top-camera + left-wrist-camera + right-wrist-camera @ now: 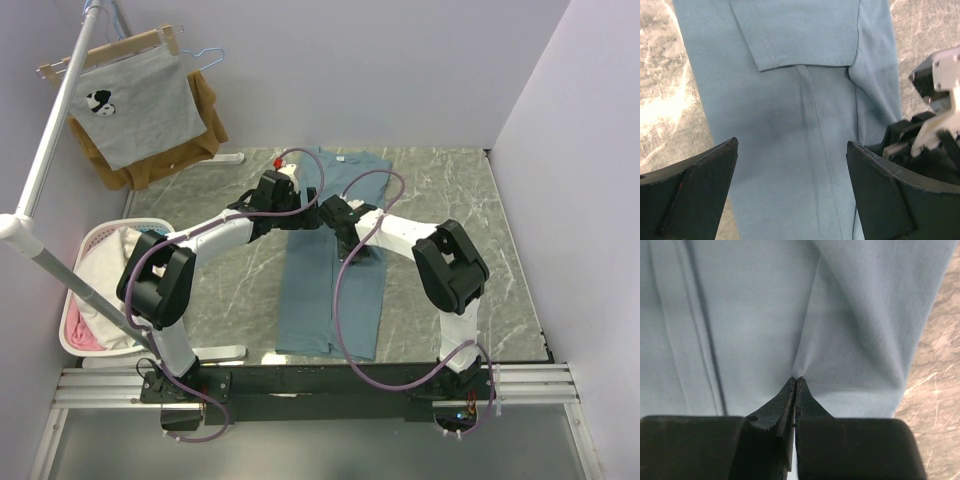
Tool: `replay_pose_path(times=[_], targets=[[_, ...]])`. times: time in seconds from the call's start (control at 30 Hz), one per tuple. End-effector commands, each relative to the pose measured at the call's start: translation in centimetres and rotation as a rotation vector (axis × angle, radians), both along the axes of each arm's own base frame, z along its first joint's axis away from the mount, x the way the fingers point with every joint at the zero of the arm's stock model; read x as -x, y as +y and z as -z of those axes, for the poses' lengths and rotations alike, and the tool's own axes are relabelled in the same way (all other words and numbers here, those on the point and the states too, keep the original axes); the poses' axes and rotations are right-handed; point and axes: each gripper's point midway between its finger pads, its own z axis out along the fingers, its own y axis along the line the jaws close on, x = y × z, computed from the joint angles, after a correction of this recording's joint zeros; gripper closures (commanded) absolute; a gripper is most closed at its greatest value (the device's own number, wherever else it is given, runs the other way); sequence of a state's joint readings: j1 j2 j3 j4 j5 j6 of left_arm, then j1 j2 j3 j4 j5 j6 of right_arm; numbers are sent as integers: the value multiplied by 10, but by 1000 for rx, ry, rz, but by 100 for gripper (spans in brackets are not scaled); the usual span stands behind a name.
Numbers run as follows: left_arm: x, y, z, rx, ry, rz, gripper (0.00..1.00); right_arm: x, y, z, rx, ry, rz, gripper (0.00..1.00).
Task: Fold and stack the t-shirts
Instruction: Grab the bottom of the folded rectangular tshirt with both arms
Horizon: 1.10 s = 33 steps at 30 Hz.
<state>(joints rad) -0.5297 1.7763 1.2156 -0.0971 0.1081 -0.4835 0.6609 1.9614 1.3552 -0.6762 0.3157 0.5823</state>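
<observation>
Where: A teal-blue t-shirt [330, 290] lies flat on the grey marbled tabletop [450, 190], running from near the arm bases to the far edge, neck label [343, 157] at the far end.
Right claw: The right claw [796, 382] is clamped tight on a small pucker of the t-shirt, near its right edge in the upper half.
Left claw: The left claw [792, 150] hangs spread wide over the middle of the cloth, gripping nothing; the right arm's wrist sits just beside its right finger.
Risk, grip: The pinch looks thin, so a pull would likely let the cotton slide out, or lift only the top layer and peel the fold open.
Risk, balance: With one side held and the other free, any lift would probably skew the strip and drag the lower half crooked.
Risk, contact: The two claws are crowded together, so a careless swing could knock one against the other.
Look of the cloth: The t-shirt is plain, soft and matte, folded lengthwise into a long narrow strip, with a sleeve [805, 30] tucked inward and its hem showing.
Surface: A faint crease line runs down the centre, and shallow ridges fan out from the pinch.
</observation>
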Motion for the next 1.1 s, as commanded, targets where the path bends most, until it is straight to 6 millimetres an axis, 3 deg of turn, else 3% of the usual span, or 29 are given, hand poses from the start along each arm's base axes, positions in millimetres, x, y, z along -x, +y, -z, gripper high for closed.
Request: replay_pose_path(times=[0.0, 0.23, 0.4, 0.43, 0.53, 0.63, 0.77, 1.07], targets=[[-8, -7, -18, 26, -45, 14, 5, 10, 7, -25, -7, -39, -37, 98], [-8, -7, -18, 25, -39, 14, 5, 37, 13, -12, 5, 14, -66, 96], [-8, -9, -18, 27, -38, 18, 5, 41, 6, -11, 54, 6, -39, 58], [-7, -8, -19, 27, -38, 19, 5, 38, 3, -20, 54, -28, -17, 42], [-5, -6, -20, 21, -37, 18, 5, 38, 2, -41, 11, -87, -8, 35], [1, -3, -19, 15, -31, 10, 5, 45, 1, -54, -32, -106, -15, 35], [15, 3, -11, -10, -2, -12, 6, 72, 9, -46, -61, -42, -56, 42], [57, 22, 6, 3, 40, -60, 7, 141, 59, -24, -125, 58, -158, 49]])
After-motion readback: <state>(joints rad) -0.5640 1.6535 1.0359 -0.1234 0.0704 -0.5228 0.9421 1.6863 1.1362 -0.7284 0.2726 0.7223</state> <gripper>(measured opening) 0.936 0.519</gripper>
